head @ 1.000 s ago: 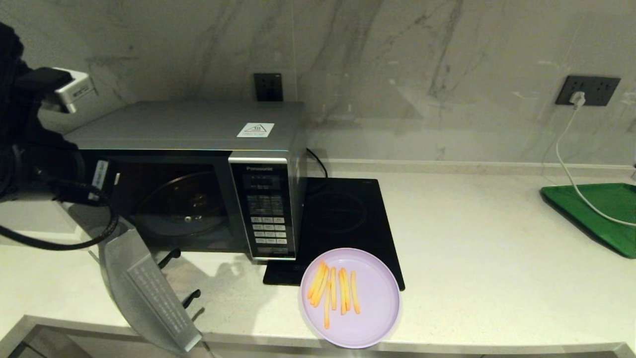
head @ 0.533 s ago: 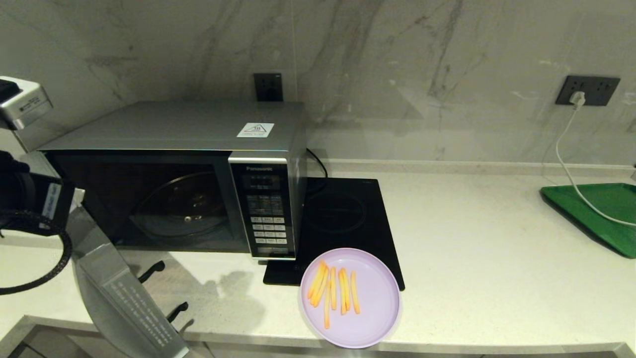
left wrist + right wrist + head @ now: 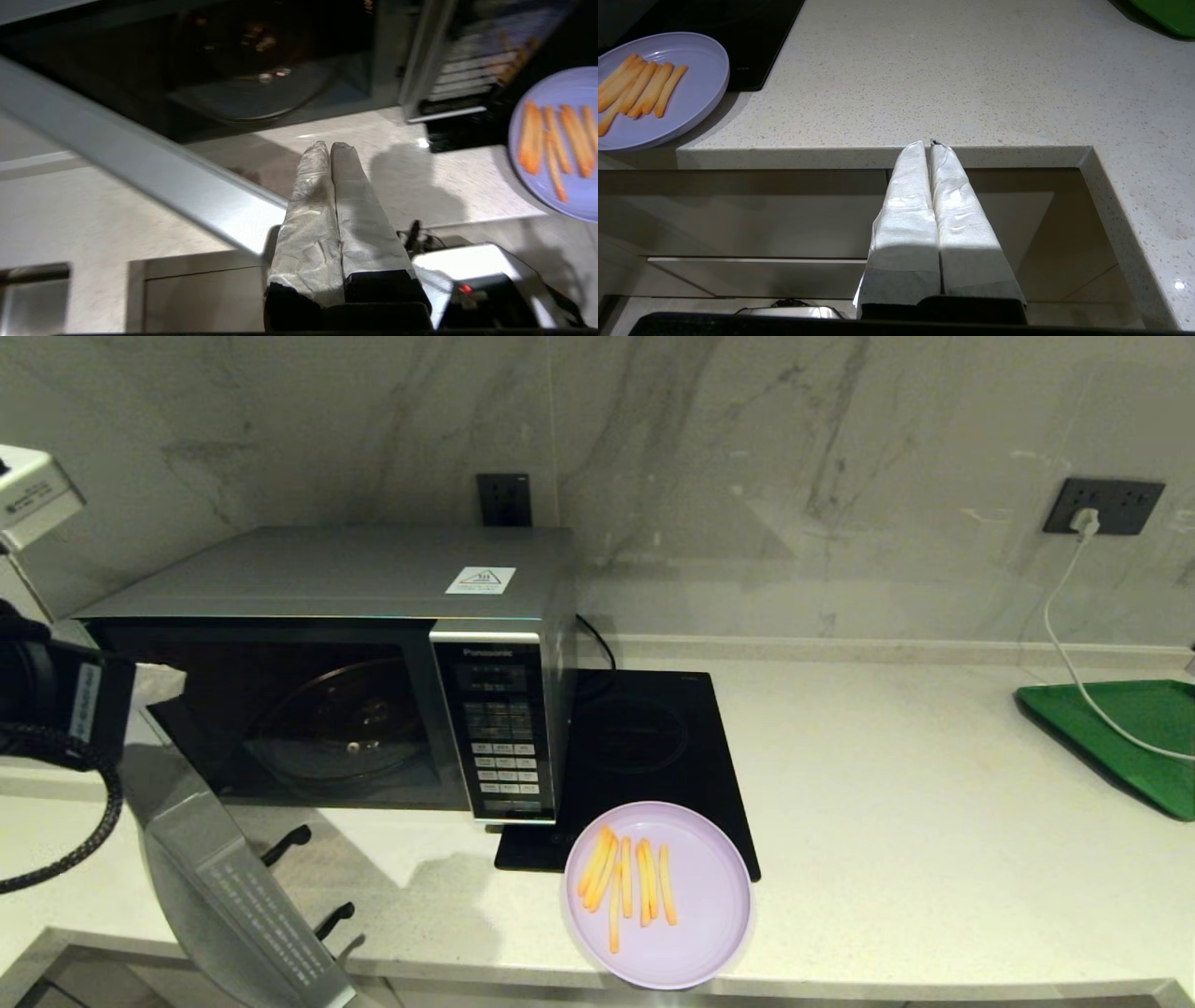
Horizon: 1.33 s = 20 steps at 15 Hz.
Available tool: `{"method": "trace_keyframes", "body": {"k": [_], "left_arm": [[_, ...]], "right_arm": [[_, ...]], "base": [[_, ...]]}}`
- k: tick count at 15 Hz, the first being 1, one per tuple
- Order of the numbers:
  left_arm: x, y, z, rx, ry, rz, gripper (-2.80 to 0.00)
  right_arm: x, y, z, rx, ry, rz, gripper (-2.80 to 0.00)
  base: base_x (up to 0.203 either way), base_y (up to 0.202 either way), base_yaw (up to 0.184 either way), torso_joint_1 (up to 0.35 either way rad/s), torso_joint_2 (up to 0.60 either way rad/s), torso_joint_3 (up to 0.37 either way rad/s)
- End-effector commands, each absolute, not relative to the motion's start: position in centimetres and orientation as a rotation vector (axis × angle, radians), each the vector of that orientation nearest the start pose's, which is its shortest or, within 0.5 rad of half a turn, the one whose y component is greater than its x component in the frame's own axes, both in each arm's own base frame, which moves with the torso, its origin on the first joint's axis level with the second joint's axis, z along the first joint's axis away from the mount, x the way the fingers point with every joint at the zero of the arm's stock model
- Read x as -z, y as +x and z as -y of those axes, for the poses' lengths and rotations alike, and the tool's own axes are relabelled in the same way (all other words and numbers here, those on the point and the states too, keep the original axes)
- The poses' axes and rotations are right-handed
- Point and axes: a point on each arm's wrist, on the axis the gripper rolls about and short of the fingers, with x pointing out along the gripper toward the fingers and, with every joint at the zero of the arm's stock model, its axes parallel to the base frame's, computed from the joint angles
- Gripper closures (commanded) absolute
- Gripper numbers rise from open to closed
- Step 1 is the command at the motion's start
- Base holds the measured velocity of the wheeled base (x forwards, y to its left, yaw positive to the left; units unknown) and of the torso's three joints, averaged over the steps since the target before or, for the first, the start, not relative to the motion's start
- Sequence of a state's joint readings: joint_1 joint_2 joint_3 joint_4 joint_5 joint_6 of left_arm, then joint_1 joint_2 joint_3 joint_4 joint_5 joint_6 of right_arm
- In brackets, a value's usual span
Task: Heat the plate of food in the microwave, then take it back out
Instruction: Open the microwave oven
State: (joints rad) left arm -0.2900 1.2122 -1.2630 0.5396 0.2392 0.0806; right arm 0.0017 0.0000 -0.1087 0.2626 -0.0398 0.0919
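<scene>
The microwave, a silver-grey box with a black keypad and a white triangle sticker on top, stands at ten o'clock with its door swung wide open, its cavity and glass turntable bare. The plate, pale lilac with a row of fries, sits at six o'clock at the surface's front edge, partly on a black cooktop.

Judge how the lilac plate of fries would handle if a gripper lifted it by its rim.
The plate of food looks like thin plastic, so probably light and stiff. Its rim is low, offering little grip, so it may slip. The fries lie loose and would likely slide if it tilted.
</scene>
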Motion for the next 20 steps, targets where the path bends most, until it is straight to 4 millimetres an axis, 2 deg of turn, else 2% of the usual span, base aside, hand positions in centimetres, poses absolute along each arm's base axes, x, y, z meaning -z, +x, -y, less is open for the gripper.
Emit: {"method": "trace_keyframes", "body": {"k": [1, 4, 6, 10, 15, 20], "left_arm": [[-30.7, 16.5, 4.6, 0.108, 0.198, -0.529, 0.0], [-29.7, 18.0, 5.1, 0.086, 0.135, -0.585, 0.0], [-29.4, 18.0, 5.0, 0.066, 0.132, -0.594, 0.0], [-29.4, 16.0, 4.2, -0.03, 0.164, -0.564, 0.0], [-26.9, 14.1, 2.8, -0.127, 0.194, -0.651, 0.0], [-26.6, 12.8, 1.3, -0.213, 0.168, -0.645, 0.0]], "right_arm": [[-7.8, -3.3, 0.1, 0.045, 0.089, -0.153, 0.0], [-7.8, -3.3, 0.1, 0.045, 0.089, -0.154, 0.0], [-7.8, -3.3, 0.1, 0.045, 0.089, -0.154, 0.0], [-7.8, -3.3, 0.1, 0.045, 0.089, -0.153, 0.0], [-7.8, -3.3, 0.1, 0.045, 0.089, -0.153, 0.0], [-7.8, -3.3, 0.1, 0.045, 0.089, -0.153, 0.0]], "base": [[0.0, 0.0, 0.0, 0.0, 0.0, 0.0], [0.0, 0.0, 0.0, 0.0, 0.0, 0.0], [0.0, 0.0, 0.0, 0.0, 0.0, 0.0], [0.0, 0.0, 0.0, 0.0, 0.0, 0.0], [0.0, 0.0, 0.0, 0.0, 0.0, 0.0], [0.0, 0.0, 0.0, 0.0, 0.0, 0.0]]}}
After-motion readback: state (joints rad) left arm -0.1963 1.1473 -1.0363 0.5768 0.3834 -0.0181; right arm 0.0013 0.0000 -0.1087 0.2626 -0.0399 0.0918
